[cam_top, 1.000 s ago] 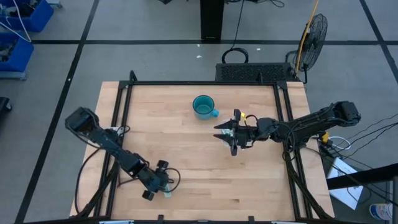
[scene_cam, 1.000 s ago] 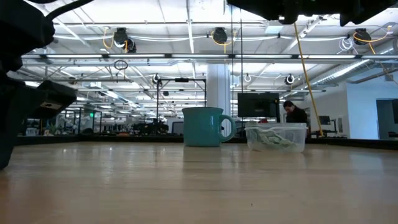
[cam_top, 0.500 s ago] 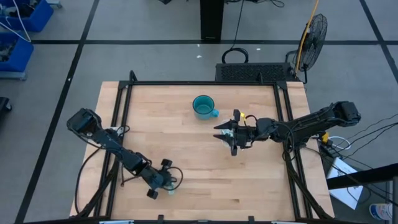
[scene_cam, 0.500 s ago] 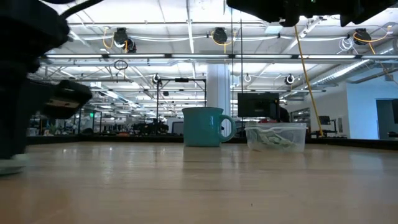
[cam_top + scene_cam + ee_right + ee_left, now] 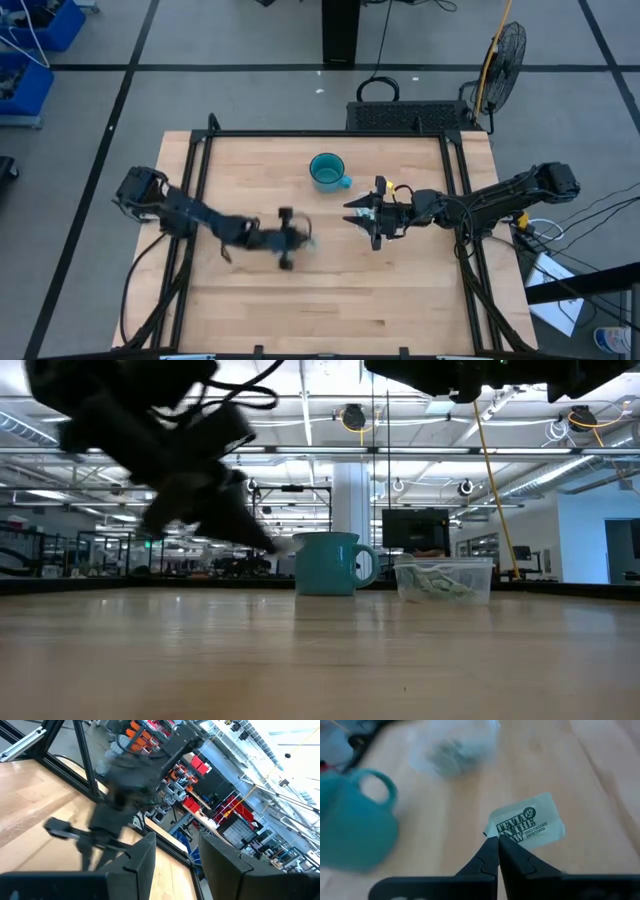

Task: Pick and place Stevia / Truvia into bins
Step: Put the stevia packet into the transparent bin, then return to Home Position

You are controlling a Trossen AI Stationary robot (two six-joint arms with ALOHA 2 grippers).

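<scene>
**A:** What's different from half a second back?

**B:** The left hand was low at the near-left part of the worktop. It has swung up toward the middle and now sits left of the clear bin, blurred with motion in the high view.

**A:** Is it carrying anything?

**B:** Yes. In the left wrist view its fingers are pinched together on the corner of one Stevia packet, green print facing the camera.

**A:** And the bin?

**B:** Same spot as before, just right of the teal mug in the low view, with several packets already lying inside.

**A:** The right arm?

**B:** Unmoved. The right hand hovers over the bin area, its two fingers spread apart and holding nothing.
</scene>
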